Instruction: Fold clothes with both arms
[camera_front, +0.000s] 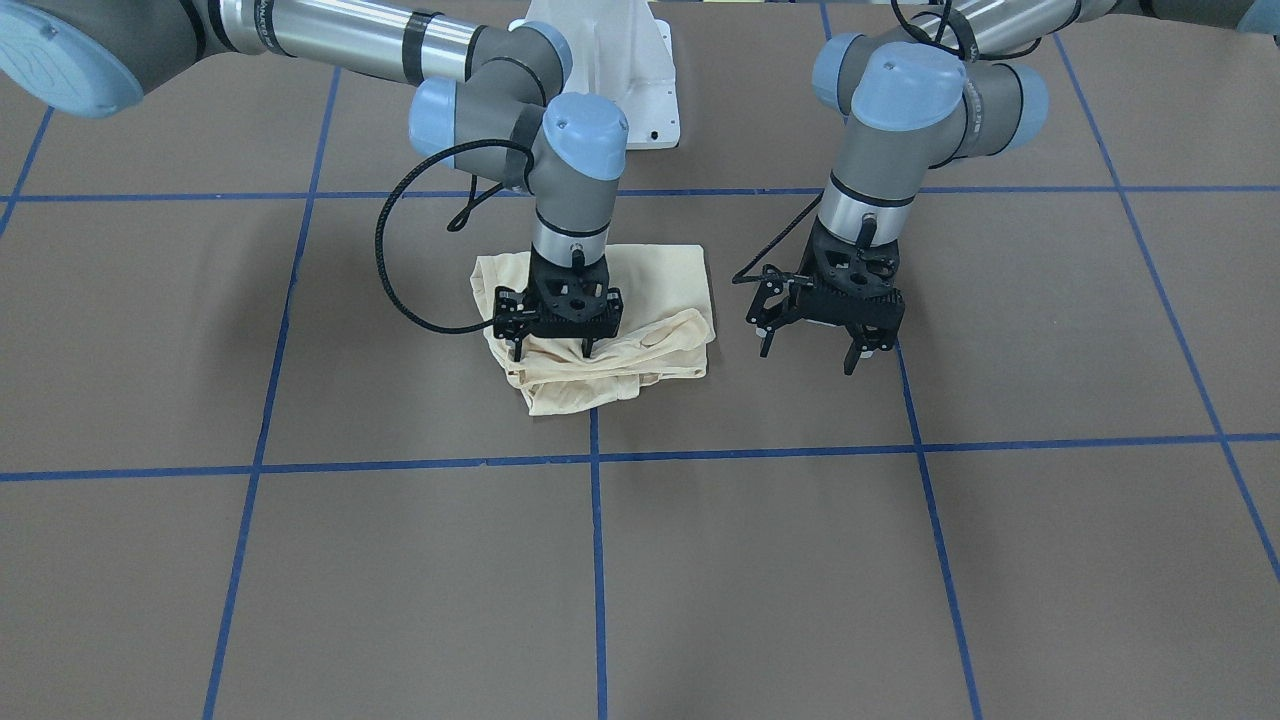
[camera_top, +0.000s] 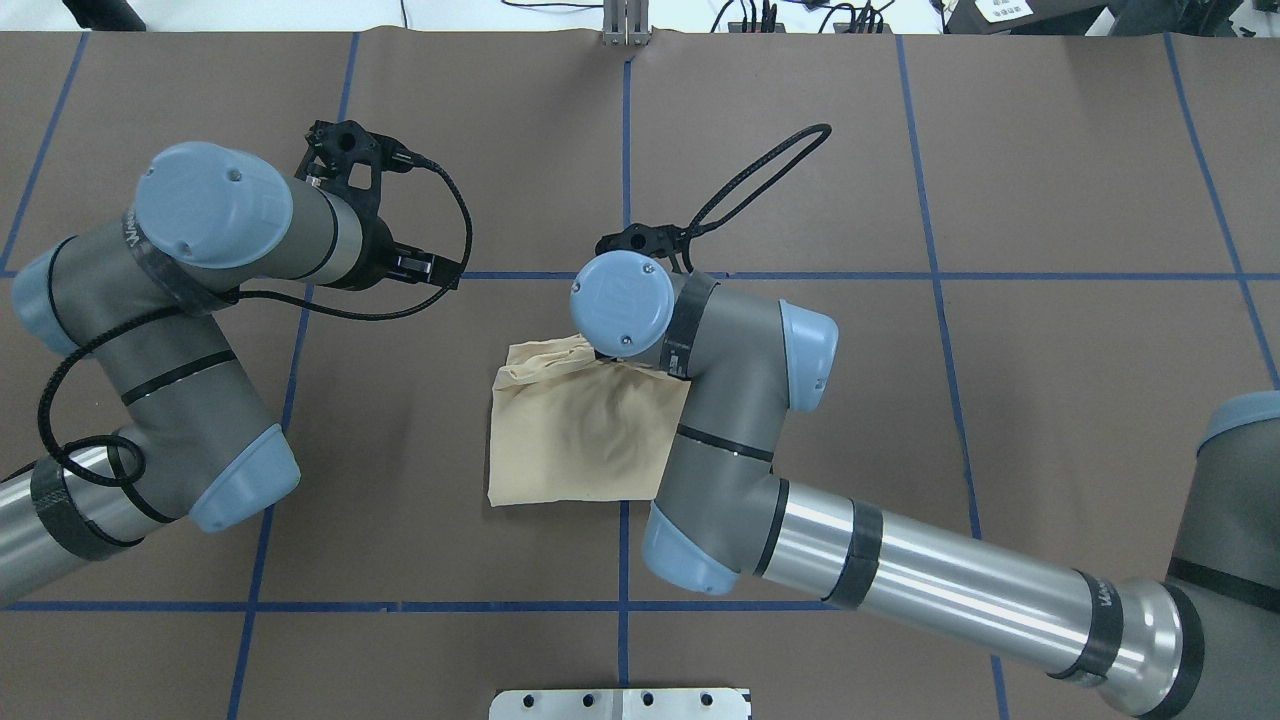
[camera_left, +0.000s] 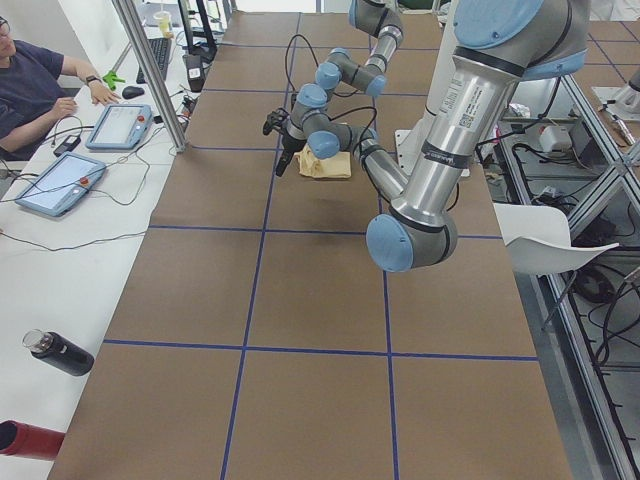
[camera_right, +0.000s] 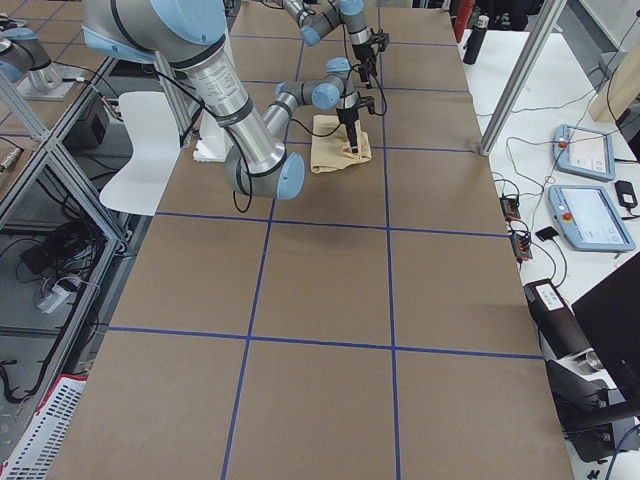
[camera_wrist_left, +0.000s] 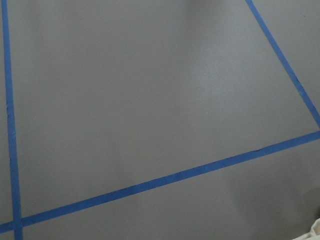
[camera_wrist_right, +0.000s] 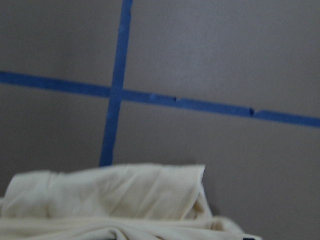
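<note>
Shirt (camera_front: 655, 300), pale cream, lies folded into a small rumpled bundle on the brown desk (camera_front: 760, 580), near its middle and across one of the blue tape lines (camera_front: 597, 560) that grid the surface.

From my front-facing camera, going from near to far: first comes bare desk with tape lines, then the shirt's loose, bunched near edge. Just behind that edge the right end effector (camera_front: 552, 356) points straight down, its two fingers spread apart with both tips at the cloth. I see no fold pinched between them.

Beside the shirt, a little apart from it, the left end effector (camera_front: 806, 362) hangs over bare desk, its fingers wide apart and holding nothing.

Above each end effector rises its grey arm with light blue caps. The right arm (camera_front: 575, 190) has a black cable looping off it, and the left arm (camera_front: 880, 150) leans to the upper right. Farthest back is the white base (camera_front: 650, 90).
</note>
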